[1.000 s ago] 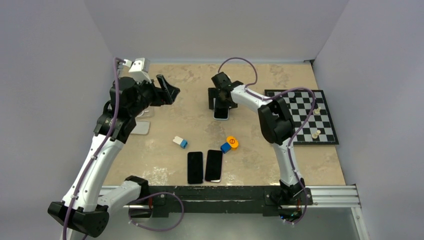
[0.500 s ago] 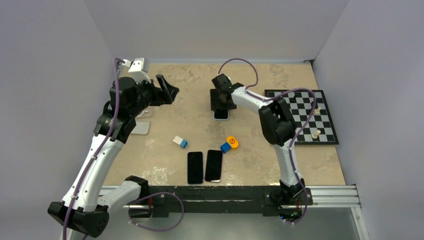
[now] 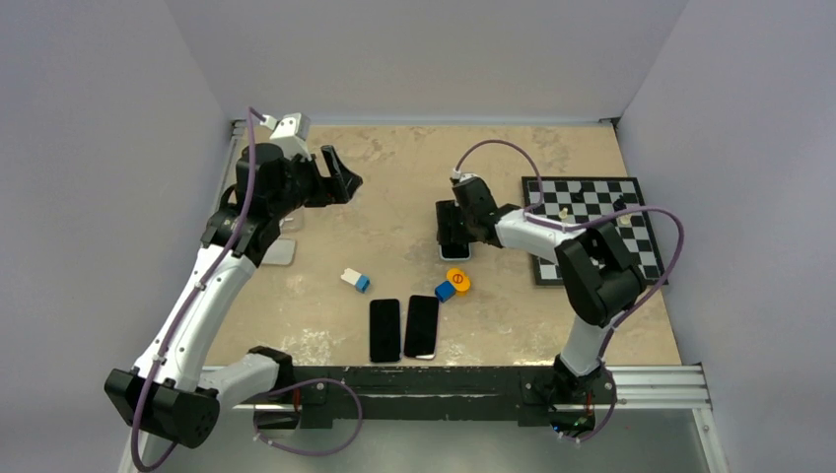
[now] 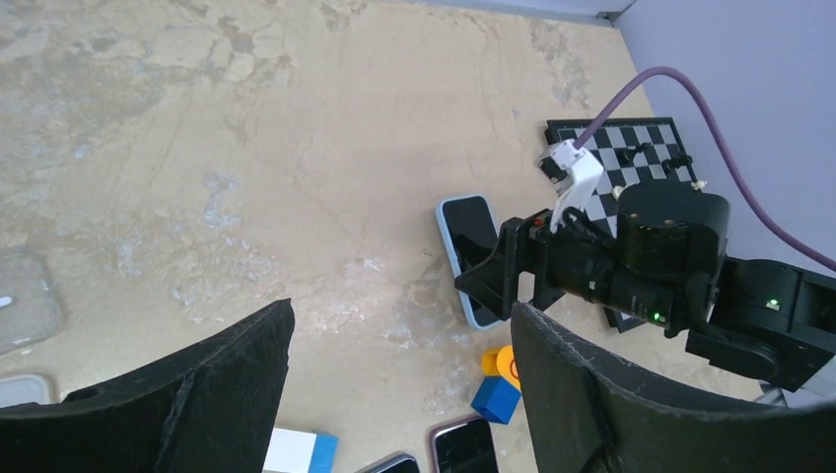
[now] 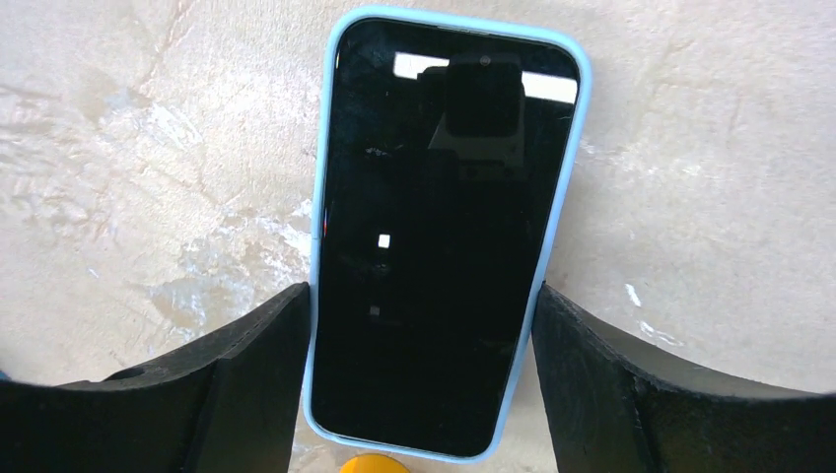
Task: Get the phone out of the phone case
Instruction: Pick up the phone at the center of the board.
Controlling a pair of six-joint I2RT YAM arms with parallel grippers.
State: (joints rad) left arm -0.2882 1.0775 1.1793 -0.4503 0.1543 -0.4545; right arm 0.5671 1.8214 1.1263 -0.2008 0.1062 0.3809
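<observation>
1. A flat bench [image 3: 394, 168] fills the view. Its top is mottled beige and tan, like worn stone, with paler cracked patches.
2. Plain pale grey walls close it in: back wall [image 3: 424, 49], left wall [image 3: 89, 148], right wall [image 3: 749, 148].
3. A metal rail [image 3: 651, 379] runs along the bench's near edge.
4. The light is soft and even, with faint shadows.

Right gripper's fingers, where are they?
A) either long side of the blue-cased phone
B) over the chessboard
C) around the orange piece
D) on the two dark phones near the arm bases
A: in the right wrist view the right gripper has its fingers flush against both long sides of the blue-cased phone, which it holds just off the table.
</observation>
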